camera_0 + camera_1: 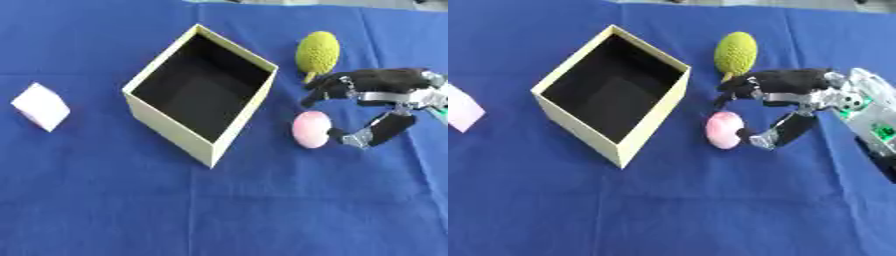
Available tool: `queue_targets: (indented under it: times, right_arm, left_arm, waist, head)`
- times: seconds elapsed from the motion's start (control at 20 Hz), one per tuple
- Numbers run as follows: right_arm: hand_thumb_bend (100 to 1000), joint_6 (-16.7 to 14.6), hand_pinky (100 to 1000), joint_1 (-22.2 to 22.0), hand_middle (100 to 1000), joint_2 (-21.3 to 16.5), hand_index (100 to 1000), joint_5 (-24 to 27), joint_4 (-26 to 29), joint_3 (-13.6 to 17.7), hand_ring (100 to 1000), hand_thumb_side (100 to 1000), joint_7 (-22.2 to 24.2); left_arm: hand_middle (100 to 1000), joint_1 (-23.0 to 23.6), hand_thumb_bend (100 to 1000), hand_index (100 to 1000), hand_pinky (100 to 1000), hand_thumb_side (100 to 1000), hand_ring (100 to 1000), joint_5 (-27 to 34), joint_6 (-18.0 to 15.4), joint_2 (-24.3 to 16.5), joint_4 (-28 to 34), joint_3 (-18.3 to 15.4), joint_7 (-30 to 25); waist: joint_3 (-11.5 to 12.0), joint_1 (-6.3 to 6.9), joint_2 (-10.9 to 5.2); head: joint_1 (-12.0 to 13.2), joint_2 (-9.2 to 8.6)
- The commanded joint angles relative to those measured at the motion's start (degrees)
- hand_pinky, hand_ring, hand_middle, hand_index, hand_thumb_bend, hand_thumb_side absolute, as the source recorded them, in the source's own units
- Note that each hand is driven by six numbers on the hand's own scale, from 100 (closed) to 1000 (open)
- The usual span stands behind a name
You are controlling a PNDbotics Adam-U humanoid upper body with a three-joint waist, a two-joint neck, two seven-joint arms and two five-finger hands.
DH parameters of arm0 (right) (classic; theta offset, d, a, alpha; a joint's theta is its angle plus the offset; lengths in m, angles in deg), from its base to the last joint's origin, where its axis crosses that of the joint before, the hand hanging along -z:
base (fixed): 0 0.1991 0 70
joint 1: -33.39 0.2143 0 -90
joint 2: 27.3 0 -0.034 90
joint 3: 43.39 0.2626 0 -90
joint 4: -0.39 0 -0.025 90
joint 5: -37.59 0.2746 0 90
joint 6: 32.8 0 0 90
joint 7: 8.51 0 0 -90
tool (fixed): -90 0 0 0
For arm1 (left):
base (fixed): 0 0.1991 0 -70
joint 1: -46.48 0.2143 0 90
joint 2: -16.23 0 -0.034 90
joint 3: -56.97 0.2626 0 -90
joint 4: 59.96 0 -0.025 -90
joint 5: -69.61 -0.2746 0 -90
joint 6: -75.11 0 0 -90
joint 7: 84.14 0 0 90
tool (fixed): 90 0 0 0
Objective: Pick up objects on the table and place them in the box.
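Right hand [785,100] beside pink ball [724,129]

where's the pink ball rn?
The pink ball lies on the blue cloth right of the box, below the bumpy yellow-green fruit, at the right hand.

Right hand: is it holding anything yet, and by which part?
Nothing is held yet. The right hand is spread around the pink egg-shaped object, which lies on the blue cloth; the thumb's tip is at its right side, the fingers arch above it.

A creased blue cloth [219,210] covers the table; a pale grey strip shows along the far edge
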Motion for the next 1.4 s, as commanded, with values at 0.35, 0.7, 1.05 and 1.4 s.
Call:
queue_targets:
  times: [0.35,0.7,1.05,1.4]
  right_arm:
    - [100,-2.66,1000,0.96,786,-0.35,942,-3.5,-1.62,-0.05,1000,461,0.82]
    - [100,-3.45,1000,0.93,760,-0.15,910,-4.46,-2.12,-0.25,1000,498,1.89]
    - [100,-3.18,1000,0.94,653,0.08,799,-5.74,-2.68,-0.16,1000,368,0.52]
    - [100,-2.88,1000,1.0,594,0.2,750,-6.79,-3.34,-0.35,1000,273,0.15]
  left_arm:
    - [701,-0.87,100,793,699,574,795,0.18,0.0,-0.25,1.02,-0.41,-0.1]
    - [701,-1.0,100,792,700,574,795,0.12,0.04,-0.16,1.02,-0.52,0.03]
    - [702,-1.14,100,792,699,574,796,0.24,0.04,-0.04,1.02,-0.54,0.11]
    - [702,-1.3,100,791,699,575,795,0.24,-0.31,0.06,1.02,-0.77,0.52]
  waist:
    - [0.2,0.11,-0.77]
    - [0.3,0.12,-0.62]
    - [0.34,0.11,-0.55]
    - [0.51,0.22,-0.42]
  head:
    - [-0.12,-0.32]
    - [-0.04,0.37]
    - [-0.01,0.7]
    - [-0.08,0.58]
